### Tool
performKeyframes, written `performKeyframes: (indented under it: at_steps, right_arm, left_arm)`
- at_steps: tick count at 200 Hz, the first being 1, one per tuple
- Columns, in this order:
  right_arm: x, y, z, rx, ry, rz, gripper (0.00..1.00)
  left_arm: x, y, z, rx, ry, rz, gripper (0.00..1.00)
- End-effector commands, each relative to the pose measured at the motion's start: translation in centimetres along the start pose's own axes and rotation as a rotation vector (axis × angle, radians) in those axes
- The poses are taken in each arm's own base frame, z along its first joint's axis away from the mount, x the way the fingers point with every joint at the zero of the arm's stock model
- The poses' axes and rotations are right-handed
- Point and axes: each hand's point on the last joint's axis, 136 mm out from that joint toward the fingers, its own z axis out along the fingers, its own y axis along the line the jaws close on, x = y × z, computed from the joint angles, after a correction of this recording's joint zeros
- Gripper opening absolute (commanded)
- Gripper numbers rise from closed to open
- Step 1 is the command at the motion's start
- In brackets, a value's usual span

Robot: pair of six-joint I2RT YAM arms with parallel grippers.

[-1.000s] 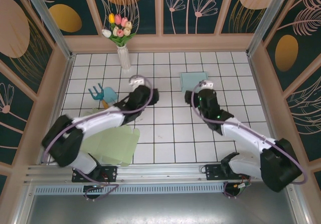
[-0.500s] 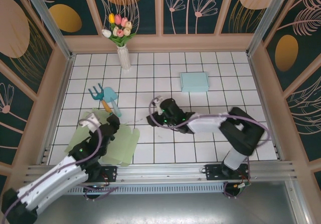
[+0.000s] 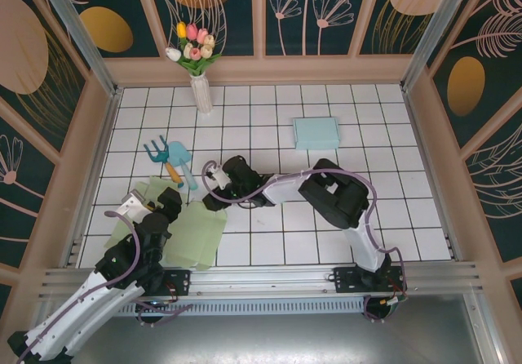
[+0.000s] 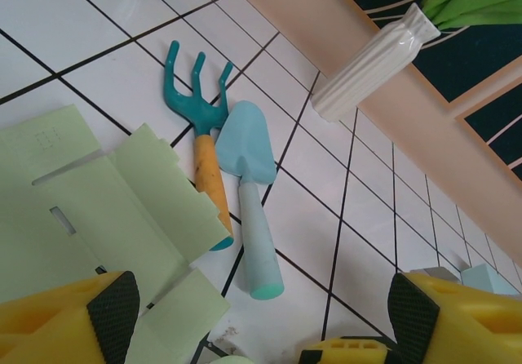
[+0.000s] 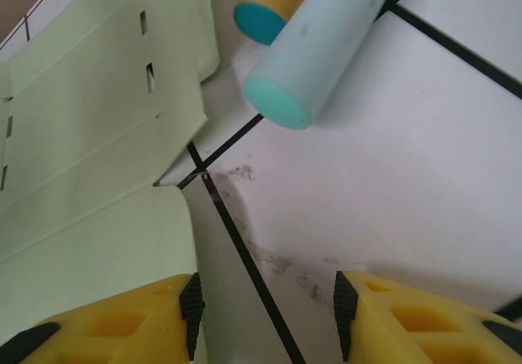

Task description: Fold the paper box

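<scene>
Your paper box (image 3: 194, 235) lies flat and unfolded in the lower left of the top view. Its left edge is close to the left wall (image 3: 91, 156). Its upper flaps reach the handle ends of the rake (image 4: 198, 127) and the trowel (image 4: 247, 186), which lie side by side. In the left wrist view the rake's handle end meets a flap edge.

Your left gripper (image 4: 263, 313) hangs over the sheet's upper left part, fingers wide apart with nothing between them. Your right gripper (image 5: 265, 308) sits low at the sheet's upper right corner. Its fingers are apart, with bare tile in the gap. One finger is over the sheet's edge, and the trowel's handle end is just ahead.

Bare tiles run from the middle of the frame to the right wall, crossed by the right arm.

You have one green sheet, one rake, one trowel, one vase (image 3: 201, 95) of tulips against the back wall, and one pale blue box (image 3: 316, 133) upper middle, well apart from the rest.

The floor (image 3: 408, 217) is white tile with dark grout, smudged near the right gripper. Peach frames and dark floral panels wall it in.
</scene>
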Motion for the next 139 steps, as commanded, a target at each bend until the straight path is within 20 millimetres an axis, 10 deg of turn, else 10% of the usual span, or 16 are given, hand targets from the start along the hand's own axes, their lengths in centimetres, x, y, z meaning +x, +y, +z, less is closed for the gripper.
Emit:
performKeyframes:
  at_steps: [1, 98, 139]
  right_arm:
    - [1.5, 1.2, 1.1, -0.074, 0.067, -0.010, 0.50]
    - [5.0, 4.1, 2.4, -0.114, 0.196, -0.104, 0.43]
    - [3.8, 2.9, 2.2, -0.033, 0.160, -0.084, 0.03]
  left_arm:
    - [0.0, -0.4, 0.0, 0.016, 0.002, 0.021, 0.82]
    - [0.6, 0.0, 0.3, 0.011, 0.009, 0.029, 0.82]
    - [0.7, 0.0, 0.4, 0.011, 0.012, 0.026, 0.82]
